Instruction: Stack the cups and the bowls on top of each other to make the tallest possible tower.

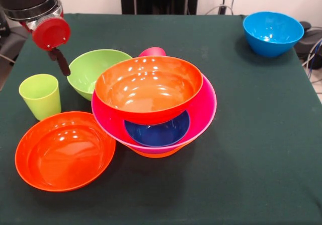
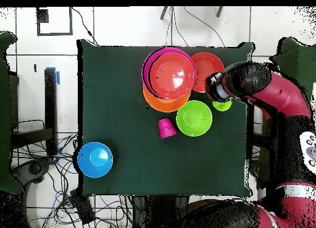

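Claw (image 1: 59,60): mine hangs above the lime green cup (image 1: 40,95), holding nothing; I cannot tell if it is apart or together.
Tower (image 1: 153,104): big orange bowl (image 1: 148,86) sits tilted in the big pink bowl (image 1: 206,109), because the small dark blue bowl (image 1: 157,132) props it.
Lime green cup: stands straight, mouth up, near the table's edge.
Pink cup (image 2: 166,128): mouth down, beside the green bowl (image 1: 93,70).
Light blue bowl (image 1: 272,32): far off, alone.

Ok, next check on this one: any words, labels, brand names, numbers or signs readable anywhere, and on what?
None can be read in either view.
The bowls, such as the big orange bowl and the light blue bowl, are plain plastic.
The lime green cup bears no print.
The gripper and the table show no lettering.
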Tool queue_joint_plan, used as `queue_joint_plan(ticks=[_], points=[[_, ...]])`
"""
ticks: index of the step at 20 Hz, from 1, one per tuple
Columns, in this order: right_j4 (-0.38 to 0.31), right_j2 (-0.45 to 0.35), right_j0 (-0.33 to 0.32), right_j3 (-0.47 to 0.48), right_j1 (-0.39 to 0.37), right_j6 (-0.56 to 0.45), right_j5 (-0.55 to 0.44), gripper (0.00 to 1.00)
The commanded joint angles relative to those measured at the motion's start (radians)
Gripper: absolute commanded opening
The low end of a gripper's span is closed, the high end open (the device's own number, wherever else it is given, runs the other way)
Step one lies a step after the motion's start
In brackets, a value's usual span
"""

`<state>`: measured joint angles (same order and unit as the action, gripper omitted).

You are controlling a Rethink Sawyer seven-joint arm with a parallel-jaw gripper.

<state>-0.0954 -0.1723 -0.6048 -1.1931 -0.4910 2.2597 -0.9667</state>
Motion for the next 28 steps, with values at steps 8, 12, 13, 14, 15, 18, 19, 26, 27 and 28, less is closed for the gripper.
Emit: queue_joint_plan(ticks=[8,12,13,14,15,18,19,26,27,28], points=[[0.006,0.014,-0.006,-0.006,-0.033,0.011,0.030,1.00],[0.002,0.028,-0.006,0.014,-0.027,0.024,0.032,1.00],[0.000,0.026,-0.009,0.023,-0.019,0.016,0.032,1.00],[-0.001,0.025,-0.011,0.036,-0.009,0.008,0.027,1.00],[-0.003,0.025,-0.012,0.051,-0.001,0.003,0.016,1.00],[-0.017,0.031,-0.003,0.079,0.019,-0.008,0.003,1.00],[-0.022,0.034,0.001,0.085,0.026,-0.010,0.004,1.00],[-0.027,0.020,-0.016,0.074,0.054,-0.048,0.054,1.00],[-0.026,0.018,-0.021,0.068,0.054,-0.053,0.055,1.00],[-0.028,0.013,-0.027,0.062,0.054,-0.067,0.064,1.00]])
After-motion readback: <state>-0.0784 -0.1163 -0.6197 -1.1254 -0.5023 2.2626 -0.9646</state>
